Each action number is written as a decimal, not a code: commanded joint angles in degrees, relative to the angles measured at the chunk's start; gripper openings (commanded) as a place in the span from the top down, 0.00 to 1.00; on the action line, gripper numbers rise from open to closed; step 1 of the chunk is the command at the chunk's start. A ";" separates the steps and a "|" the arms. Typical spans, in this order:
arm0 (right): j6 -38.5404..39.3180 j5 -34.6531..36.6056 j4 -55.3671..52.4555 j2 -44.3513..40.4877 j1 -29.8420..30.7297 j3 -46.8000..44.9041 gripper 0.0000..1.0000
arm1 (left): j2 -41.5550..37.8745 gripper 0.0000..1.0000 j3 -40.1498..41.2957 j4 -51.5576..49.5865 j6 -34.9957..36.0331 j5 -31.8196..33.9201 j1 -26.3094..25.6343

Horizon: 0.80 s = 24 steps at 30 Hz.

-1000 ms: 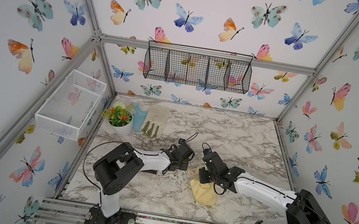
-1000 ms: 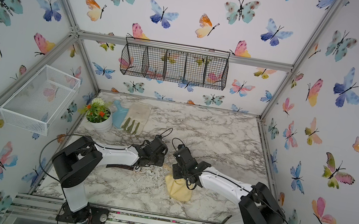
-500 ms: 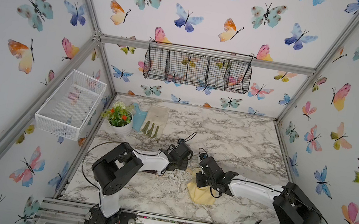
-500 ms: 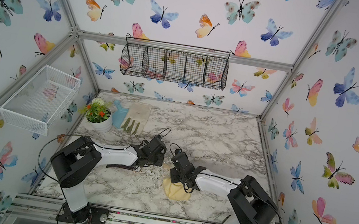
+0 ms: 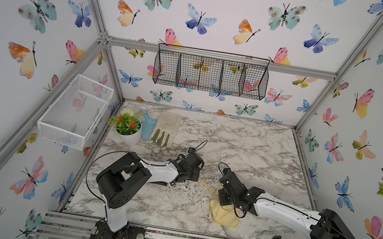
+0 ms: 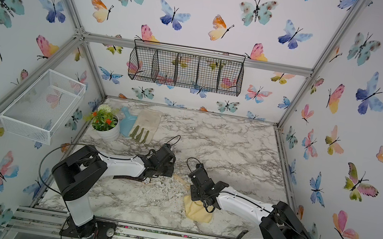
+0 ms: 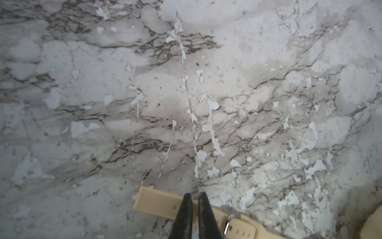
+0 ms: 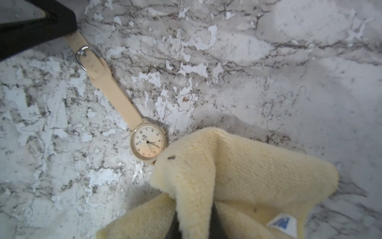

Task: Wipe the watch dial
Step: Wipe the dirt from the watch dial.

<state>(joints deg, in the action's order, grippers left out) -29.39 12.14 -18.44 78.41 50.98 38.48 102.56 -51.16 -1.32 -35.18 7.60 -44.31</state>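
Cream watch (image 8: 147,142) laid on table (image 8: 289,82); strap (image 8: 115,89) pinned beneath pressed-together left pincer (image 7: 195,195); yellow cloth (image 8: 248,165) pinched by right pincer (image 5: 223,203).

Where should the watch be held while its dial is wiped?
On the beige strap beyond the buckle, from above: the watch lies flat, face up, its strap stretched straight away from the dial, so a hold there leaves the dial clear.
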 commanded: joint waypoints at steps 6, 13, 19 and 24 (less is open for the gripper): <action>2.26 -6.00 2.96 9.02 0.13 11.17 0.98 | 7.35 0.88 4.49 -8.92 -0.59 1.27 2.39; 2.06 -7.63 6.62 16.01 0.35 10.52 0.98 | 7.54 0.89 5.31 -7.65 -0.24 0.27 3.17; 0.06 -5.66 8.04 11.56 0.35 2.37 0.98 | 8.51 0.89 5.72 -7.47 0.29 1.19 3.95; -1.43 -2.63 5.64 6.35 0.35 -2.22 0.98 | 8.62 0.89 6.11 -7.38 0.44 1.51 4.39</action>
<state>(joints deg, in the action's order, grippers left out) -29.19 7.05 -7.25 86.13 51.05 39.20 104.60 -50.26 6.09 -35.24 6.83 -41.34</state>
